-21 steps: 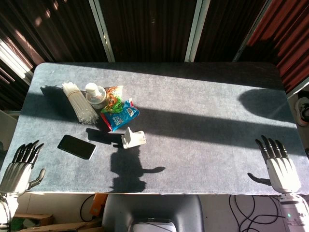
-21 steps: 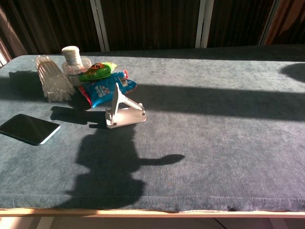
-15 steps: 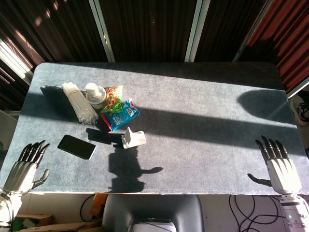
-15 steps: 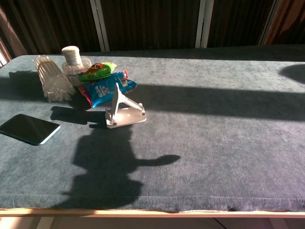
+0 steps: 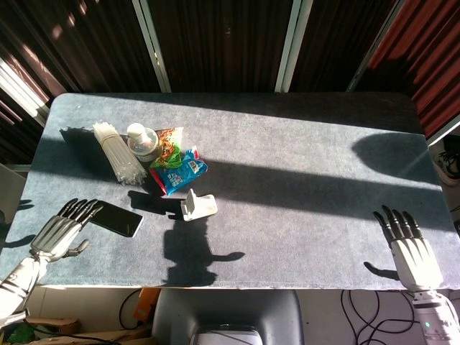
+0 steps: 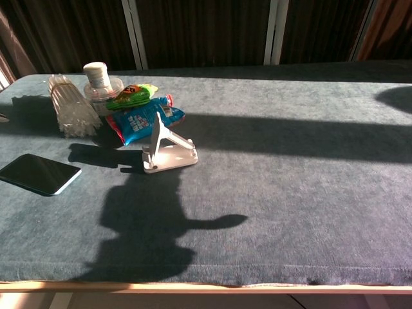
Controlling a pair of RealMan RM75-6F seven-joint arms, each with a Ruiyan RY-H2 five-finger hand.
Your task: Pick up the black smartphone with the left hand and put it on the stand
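Note:
The black smartphone lies flat on the grey table near its front left. My left hand is just left of it, open, its fingertips reaching the phone's left end; I cannot tell if they touch. The white stand sits to the phone's right, in front of the snack bags. My right hand hovers open, holding nothing, at the table's front right corner. Only a left fingertip shows in the chest view.
Behind the stand lie a blue snack bag, a green snack bag, a capped clear jar and a bundle of clear straws. The table's front edge runs close below.
My left hand has moved right and down toward the phone, from off the table's left edge to beside the phone. The right hand shifted slightly down and left.

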